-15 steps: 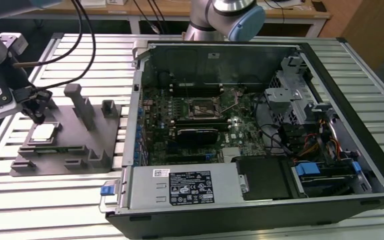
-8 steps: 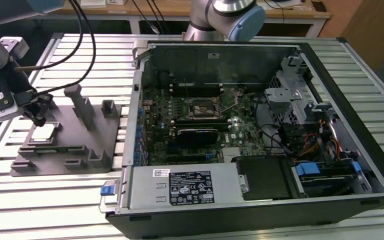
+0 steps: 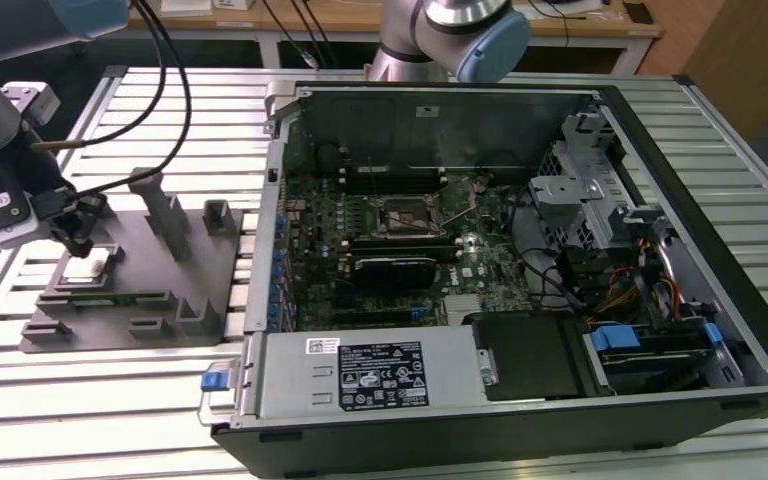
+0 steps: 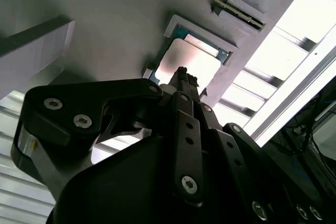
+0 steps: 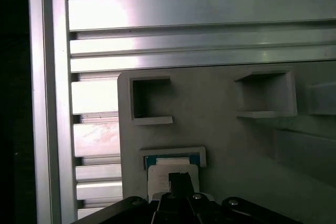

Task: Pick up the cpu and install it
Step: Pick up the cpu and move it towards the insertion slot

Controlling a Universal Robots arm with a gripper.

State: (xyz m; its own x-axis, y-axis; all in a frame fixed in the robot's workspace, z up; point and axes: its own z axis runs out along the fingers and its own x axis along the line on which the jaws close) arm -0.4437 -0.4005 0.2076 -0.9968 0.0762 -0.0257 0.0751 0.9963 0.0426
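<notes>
The cpu (image 3: 87,267) is a small pale square chip lying flat in a pocket of the grey fixture (image 3: 157,300), at the exterior view's left. My gripper (image 3: 75,243) hangs just above it, tips pointing down at its top. In both wrist views the dark fingers come together into one narrow point over the chip, with nothing between them: cpu (image 4: 197,59), gripper (image 4: 181,73); cpu (image 5: 160,174), gripper (image 5: 178,178). Whether the tips touch the chip's surface cannot be told. The motherboard's square socket (image 3: 402,214) sits open in the middle of the computer case (image 3: 704,300).
The fixture carries upright blocks (image 3: 164,212) close beside the gripper. The ribbed aluminium table (image 3: 104,400) runs around it. A silver-grey power supply (image 3: 384,372) and drive cage (image 3: 584,190) line the case. A second arm's base (image 3: 458,30) stands behind the case.
</notes>
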